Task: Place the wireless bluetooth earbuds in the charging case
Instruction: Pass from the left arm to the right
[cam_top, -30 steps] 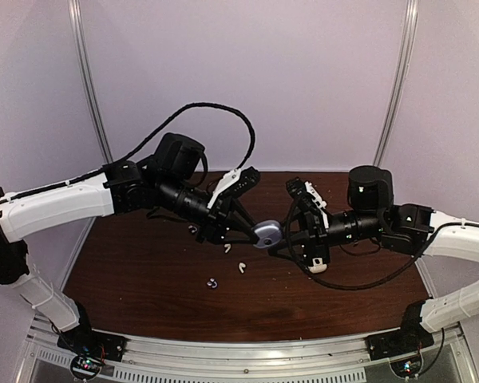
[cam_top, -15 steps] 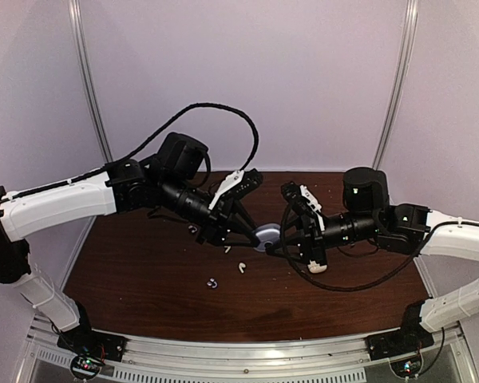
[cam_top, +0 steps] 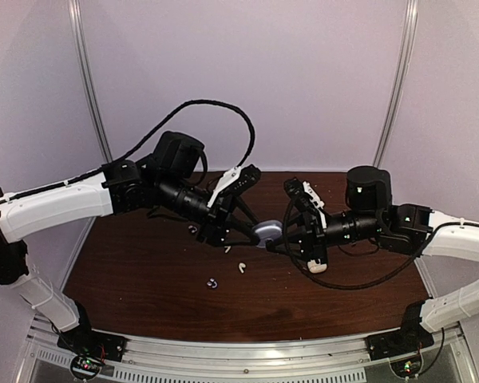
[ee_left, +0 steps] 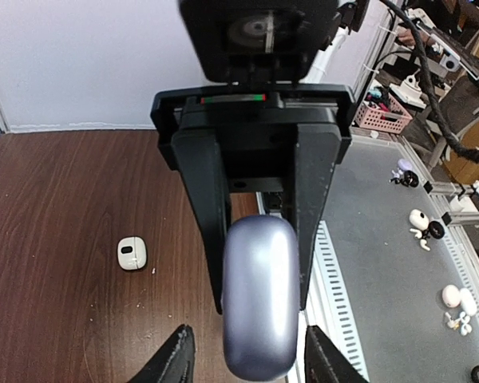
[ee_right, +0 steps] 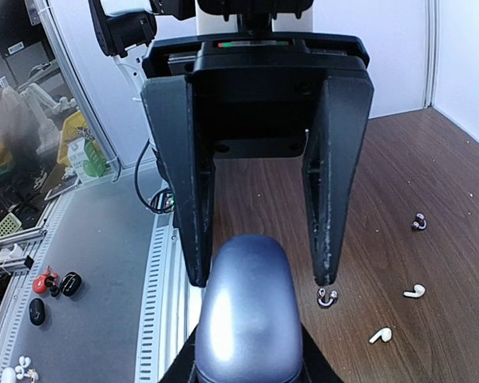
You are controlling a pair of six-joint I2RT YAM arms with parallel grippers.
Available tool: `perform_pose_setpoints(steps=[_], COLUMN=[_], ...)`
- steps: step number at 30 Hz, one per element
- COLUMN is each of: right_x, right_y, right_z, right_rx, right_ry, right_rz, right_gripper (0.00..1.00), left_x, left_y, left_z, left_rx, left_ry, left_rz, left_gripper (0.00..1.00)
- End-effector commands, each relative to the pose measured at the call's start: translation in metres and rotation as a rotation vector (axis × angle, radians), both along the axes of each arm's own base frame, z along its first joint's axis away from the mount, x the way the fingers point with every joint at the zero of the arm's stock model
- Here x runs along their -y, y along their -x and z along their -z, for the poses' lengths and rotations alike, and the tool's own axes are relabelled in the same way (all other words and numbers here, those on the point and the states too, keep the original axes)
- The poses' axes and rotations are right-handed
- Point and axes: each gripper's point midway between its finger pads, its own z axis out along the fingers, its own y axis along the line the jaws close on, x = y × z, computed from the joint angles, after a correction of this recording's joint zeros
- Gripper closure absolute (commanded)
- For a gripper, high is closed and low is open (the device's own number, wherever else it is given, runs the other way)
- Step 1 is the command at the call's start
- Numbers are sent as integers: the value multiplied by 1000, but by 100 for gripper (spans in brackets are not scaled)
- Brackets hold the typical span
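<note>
Two white earbuds [ee_right: 415, 291] and two purple earbuds [ee_right: 327, 298] lie loose on the brown table [cam_top: 128, 271], near the left gripper [ee_right: 263, 281], whose jaws stand wider than the bluish-purple charging case [cam_top: 267, 233] they flank. That case, lid closed, hangs above the table at centre. The right gripper [ee_left: 259, 306] pinches its sides tight.

1. I saw pale lilac walls [cam_top: 247, 80] across the upper frame, metal posts [cam_top: 89, 80] at both sides.
2. A dark wooden table [cam_top: 144, 295] filled the lower middle.
3. Light was even, soft.
</note>
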Motion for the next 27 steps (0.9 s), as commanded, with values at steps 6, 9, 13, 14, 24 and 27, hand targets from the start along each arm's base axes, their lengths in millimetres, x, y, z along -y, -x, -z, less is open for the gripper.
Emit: perform_pose_setpoints(steps=[6, 9, 13, 14, 24, 27], right_x=[0, 0, 1, 1, 2, 3], right_y=[0, 1, 2, 2, 5, 6], right_z=[-13, -10, -9, -8, -3, -5], right_rx=[46, 48, 56, 58, 56, 61], right_ry=[-44, -37, -29, -27, -12, -19], right_rz=[9, 1, -4, -5, -10, -9], right_gripper=[90, 92, 94, 95, 99, 99], left_x=[4, 4, 2, 0, -15, -15], left_y=[-4, -9, -19, -22, -35, -42], left_z=[-21, -24, -27, -28, -40, -37], left_rx=[42, 44, 58, 37, -18, -24], left_ry=[86, 94, 99, 101, 160, 150], left_rz=[-36, -69, -112, -126, -144, -174], left_gripper=[46, 48, 50, 50, 51, 51])
